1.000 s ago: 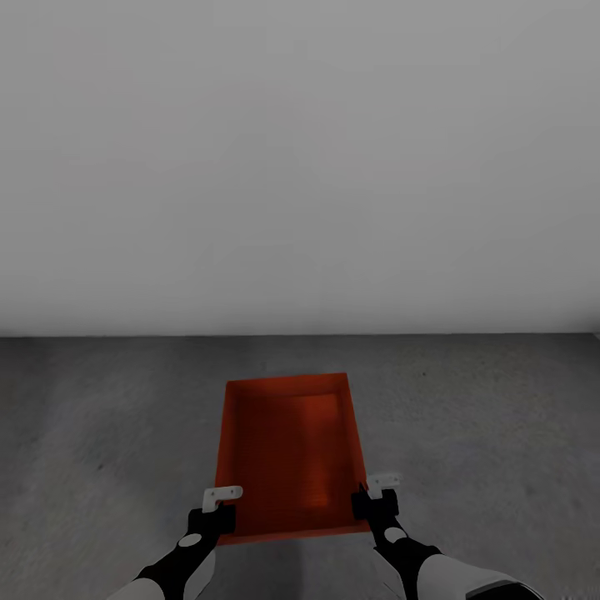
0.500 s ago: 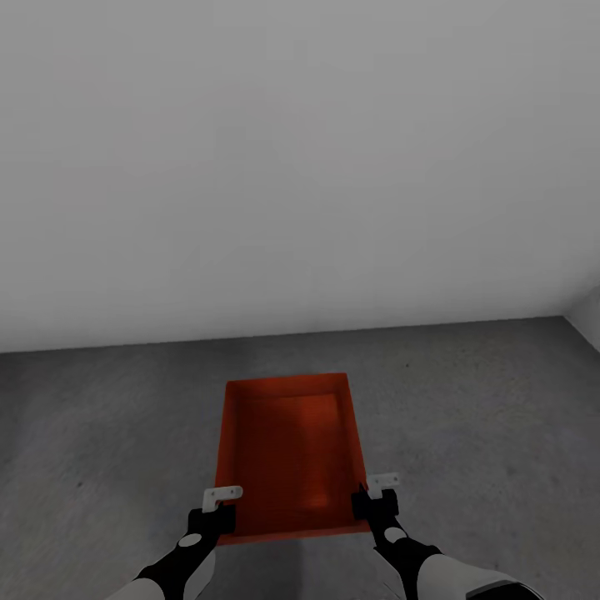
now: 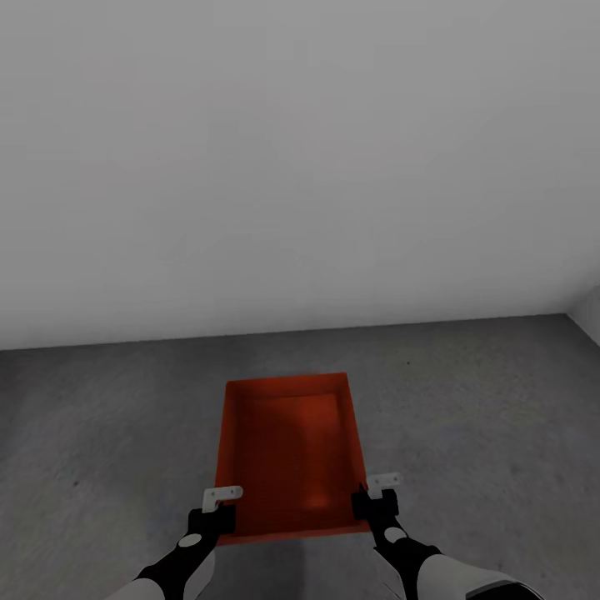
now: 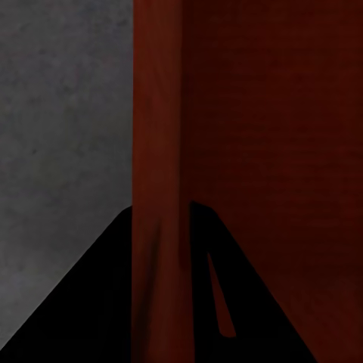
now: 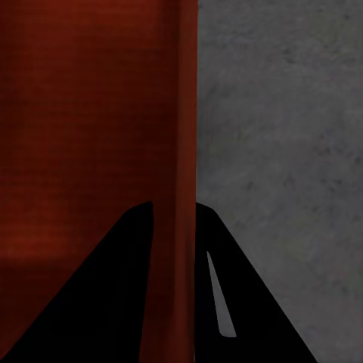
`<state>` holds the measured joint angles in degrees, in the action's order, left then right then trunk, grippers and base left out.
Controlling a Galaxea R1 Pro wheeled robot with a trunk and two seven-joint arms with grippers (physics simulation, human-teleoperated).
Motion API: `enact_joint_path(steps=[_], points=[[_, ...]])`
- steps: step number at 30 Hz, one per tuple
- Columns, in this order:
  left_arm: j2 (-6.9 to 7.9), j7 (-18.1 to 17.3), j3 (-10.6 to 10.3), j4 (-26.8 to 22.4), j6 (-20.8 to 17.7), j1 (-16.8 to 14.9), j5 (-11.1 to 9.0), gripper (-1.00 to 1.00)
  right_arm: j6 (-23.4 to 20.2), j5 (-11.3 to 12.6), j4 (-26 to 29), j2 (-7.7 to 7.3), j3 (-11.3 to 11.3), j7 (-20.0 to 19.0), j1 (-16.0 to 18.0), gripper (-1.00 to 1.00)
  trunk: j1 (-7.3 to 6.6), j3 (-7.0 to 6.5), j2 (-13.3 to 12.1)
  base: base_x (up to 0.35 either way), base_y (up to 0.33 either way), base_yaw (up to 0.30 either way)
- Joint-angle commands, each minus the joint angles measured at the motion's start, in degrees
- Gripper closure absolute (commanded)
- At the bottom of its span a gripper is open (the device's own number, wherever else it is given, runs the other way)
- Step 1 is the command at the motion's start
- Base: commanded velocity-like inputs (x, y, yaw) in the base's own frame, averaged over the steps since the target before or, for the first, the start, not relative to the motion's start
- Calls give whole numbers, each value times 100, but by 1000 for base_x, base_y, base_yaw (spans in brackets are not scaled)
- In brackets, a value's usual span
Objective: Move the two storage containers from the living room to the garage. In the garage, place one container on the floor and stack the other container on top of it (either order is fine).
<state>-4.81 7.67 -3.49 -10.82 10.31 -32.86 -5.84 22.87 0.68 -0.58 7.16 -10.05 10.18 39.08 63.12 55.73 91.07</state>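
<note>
The red bin (image 3: 292,450) is held up in front of the robot, above the grey floor (image 3: 483,433), and its open top faces up. The left gripper (image 3: 222,502) is clamped on the bin's left wall, near the corner closest to the robot. The right gripper (image 3: 377,492) is clamped on the bin's right wall, near the corner closest to the robot. In the left wrist view the thin red wall (image 4: 157,189) runs between the two dark fingers (image 4: 91,302), with one finger on each side of it, closed tight on the wall. In the right wrist view the red wall (image 5: 181,151) also sits between the two dark fingers (image 5: 234,302), pinched the same way. Inside the bin it is dark red and nothing can be seen in it. Past the bin, the floor goes on to a plain white wall (image 3: 300,167). To the right of the bin, far off, the wall meets another wall at a corner (image 3: 583,312)
</note>
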Motion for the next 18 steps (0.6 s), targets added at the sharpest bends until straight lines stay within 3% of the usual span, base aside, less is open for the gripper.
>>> enact_joint_path(steps=[1, 18], points=[[34, 77, -99, -7, 375, -1, -14, 100, -19, -113, -13, 4, 284, 10, 3, 100, 22, 22, 43, 0, 0, 0], [34, 77, -99, -7, 375, -1, -14, 100, -19, -112, -13, 4, 284, 11, 3, 100, 395, 327, 725, 0, 0, 0]])
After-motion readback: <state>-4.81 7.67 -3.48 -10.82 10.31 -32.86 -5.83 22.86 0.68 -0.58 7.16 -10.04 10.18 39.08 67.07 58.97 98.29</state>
